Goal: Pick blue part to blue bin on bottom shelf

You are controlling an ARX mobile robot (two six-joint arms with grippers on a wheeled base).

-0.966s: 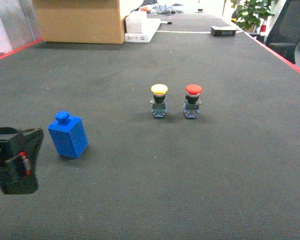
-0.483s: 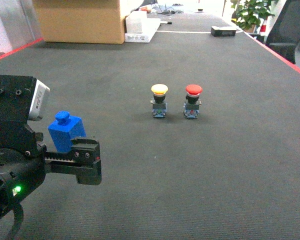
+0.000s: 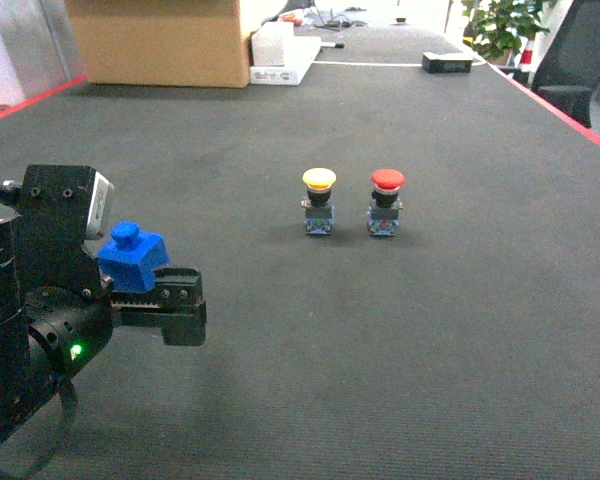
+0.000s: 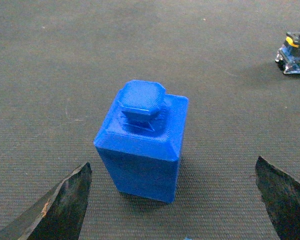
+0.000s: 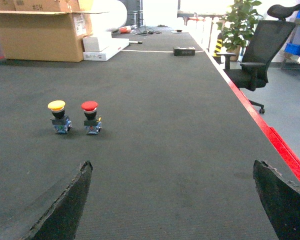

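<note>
The blue part (image 4: pixel 142 140) is a blue block with a knob on top, standing upright on the dark mat. My left gripper (image 4: pixel 172 162) is open, with one dark finger low on each side of the part, and neither finger touches it. In the head view my left arm (image 3: pixel 40 330) fills the lower left and covers the bottom of the blue part (image 3: pixel 132 258). My right gripper (image 5: pixel 172 162) is open above bare mat with nothing between its fingers; it does not show in the head view. Blue bins on a shelf show at the top right of the right wrist view.
A yellow push button (image 3: pixel 318 200) and a red push button (image 3: pixel 385 200) stand side by side mid-table. At the far end are a cardboard box (image 3: pixel 160 40), a white box (image 3: pixel 280 55) and a small black box (image 3: pixel 447 62). Red tape (image 5: pixel 270 135) marks the right edge, with an office chair (image 5: pixel 257 50) beyond.
My left arm has come in from the lower left edge and moved up to the blue part, with its open fingers now on either side. The part and buttons have not moved.
</note>
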